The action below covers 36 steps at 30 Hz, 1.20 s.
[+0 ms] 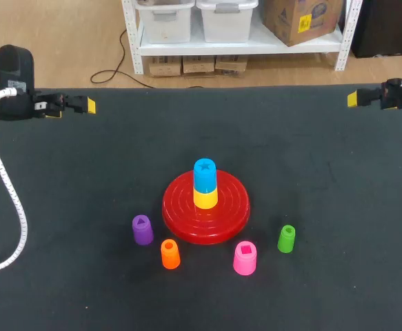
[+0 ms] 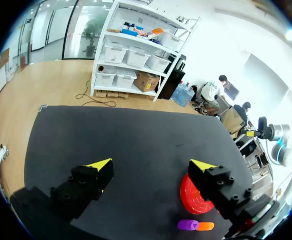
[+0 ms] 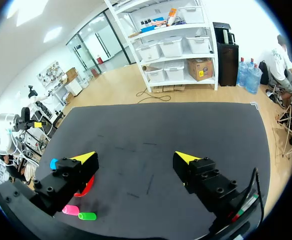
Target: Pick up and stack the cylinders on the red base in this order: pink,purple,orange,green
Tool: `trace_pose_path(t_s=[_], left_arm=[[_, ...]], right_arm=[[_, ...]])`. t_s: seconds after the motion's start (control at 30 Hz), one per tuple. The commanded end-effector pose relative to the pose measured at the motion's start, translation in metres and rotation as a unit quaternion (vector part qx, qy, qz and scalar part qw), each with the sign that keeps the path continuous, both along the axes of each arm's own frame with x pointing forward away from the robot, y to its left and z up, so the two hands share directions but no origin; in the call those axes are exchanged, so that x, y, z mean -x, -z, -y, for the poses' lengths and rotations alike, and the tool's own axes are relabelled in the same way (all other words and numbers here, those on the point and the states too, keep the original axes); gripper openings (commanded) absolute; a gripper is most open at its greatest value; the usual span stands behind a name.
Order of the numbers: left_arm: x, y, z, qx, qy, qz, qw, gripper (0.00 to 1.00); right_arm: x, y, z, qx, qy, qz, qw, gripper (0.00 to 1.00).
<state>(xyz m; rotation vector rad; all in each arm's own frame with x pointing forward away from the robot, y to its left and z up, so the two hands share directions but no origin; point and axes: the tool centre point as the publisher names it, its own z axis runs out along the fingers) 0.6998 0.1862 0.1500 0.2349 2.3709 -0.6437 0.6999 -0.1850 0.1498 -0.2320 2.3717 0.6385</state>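
The left gripper (image 2: pixel 152 163) and right gripper (image 3: pixel 135 156) are spread wide, empty; pink cylinder (image 1: pixel 245 257) is seen at red base's (image 1: pixel 225 207) five o'clock.

We note a matte black table (image 1: pixel 311 138), its surface faintly marked. Near its middle a blue plastic cylinder (image 1: pixel 204 174) stands upright atop a yellow plastic cylinder (image 1: pixel 205 198), the two touching, sides aligned.

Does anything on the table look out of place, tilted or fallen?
One oddity: the red base already carries a yellow cylinder with a blue cylinder on top, and neither is in the stacking order. The purple cylinder, orange cylinder, pink cylinder and green cylinder stand upright beside the base; none has fallen.
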Motion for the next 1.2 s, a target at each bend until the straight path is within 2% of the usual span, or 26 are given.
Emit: trace_pose_path(t_s=[0.03, 0.4, 0.5, 0.53, 0.67, 0.77, 0.83, 1.0, 1.2], left_arm=[[0.0, 0.0, 0.001, -0.002, -0.001, -0.001, 1.0, 1.0], [0.0, 0.0, 0.001, -0.002, -0.001, -0.001, 1.0, 1.0], [0.014, -0.013, -0.012, 0.028, 0.057, 0.055, 0.996, 1.0], [0.025, -0.017, -0.011, 0.027, 0.074, 0.076, 0.994, 1.0], [0.054, -0.023, -0.017, 0.026, 0.111, 0.111, 0.987, 1.0], [0.075, -0.023, -0.011, 0.022, 0.145, 0.136, 0.98, 1.0], [0.086, -0.021, -0.002, 0.025, 0.177, 0.163, 0.97, 1.0], [0.101, -0.018, 0.025, 0.033, 0.25, 0.176, 0.952, 1.0], [0.11, -0.012, 0.054, 0.039, 0.336, 0.189, 0.922, 1.0]], right_arm=[[0.0, 0.0, 0.0, 0.0, 0.0, 0.0, 1.0, 1.0], [0.0, 0.0, 0.0, 0.0, 0.0, 0.0, 1.0, 1.0], [0.0, 0.0, 0.0, 0.0, 0.0, 0.0, 1.0, 1.0], [0.0, 0.0, 0.0, 0.0, 0.0, 0.0, 1.0, 1.0], [0.0, 0.0, 0.0, 0.0, 0.0, 0.0, 1.0, 1.0], [0.0, 0.0, 0.0, 0.0, 0.0, 0.0, 1.0, 1.0], [0.0, 0.0, 0.0, 0.0, 0.0, 0.0, 1.0, 1.0], [0.0, 0.0, 0.0, 0.0, 0.0, 0.0, 1.0, 1.0], [0.0, 0.0, 0.0, 0.0, 0.0, 0.0, 1.0, 1.0]])
